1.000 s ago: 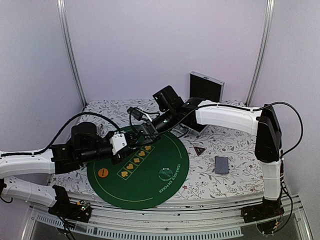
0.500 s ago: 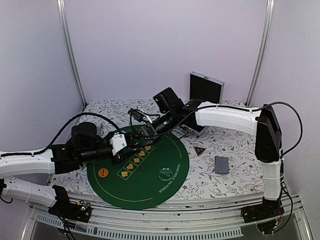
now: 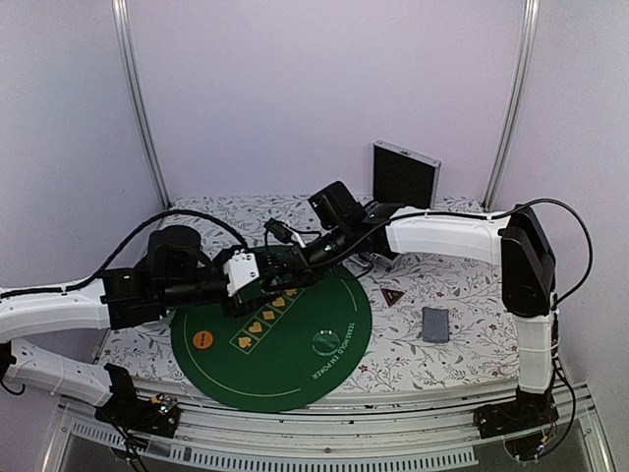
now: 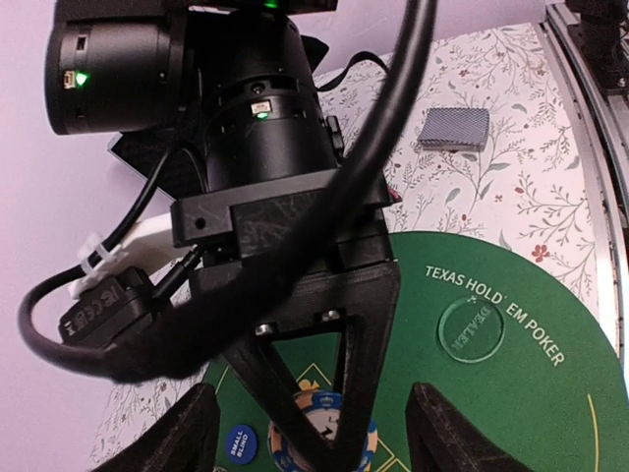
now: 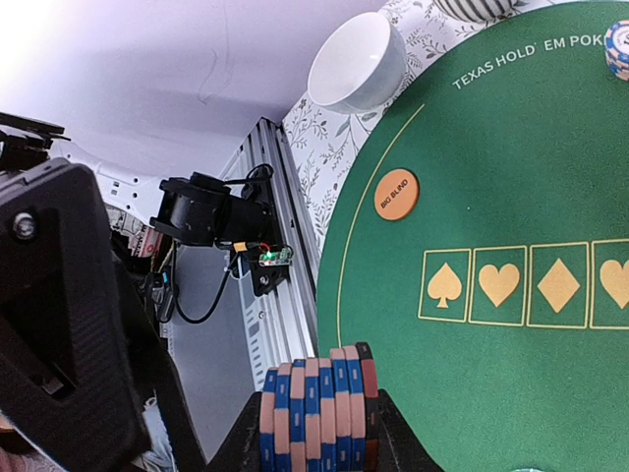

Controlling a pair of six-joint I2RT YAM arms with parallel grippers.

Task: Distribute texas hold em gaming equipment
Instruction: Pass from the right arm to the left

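Note:
A stack of blue-and-orange poker chips (image 5: pixel 316 413) sits edge-on between my right gripper's fingers, which are shut on it. In the top view that right gripper (image 3: pixel 283 263) hovers over the back left of the green mat (image 3: pixel 295 369). My left gripper (image 3: pixel 261 279) faces it from the left. Its fingers (image 4: pixel 187 433) stand open on either side of the right gripper's jaws and the chips (image 4: pixel 324 425). On the mat lie an orange Big Blind disc (image 3: pixel 202 340), a blue Small Blind disc (image 4: pixel 239 442) and a whitish Dealer disc (image 3: pixel 324 342). The card deck (image 3: pixel 435 324) and dark triangle (image 3: pixel 391 297) lie to the right of the mat.
A white bowl (image 5: pixel 359 61) and a striped cup (image 5: pixel 472 8) stand off the mat's edge in the right wrist view. A second chip stack (image 5: pixel 619 49) rests on the mat beside them. A black case (image 3: pixel 405 175) stands at the back right.
My left gripper's jaws have spread wider and that arm has risen and shifted right. My right gripper stays shut on the chip stack, but has moved lower.

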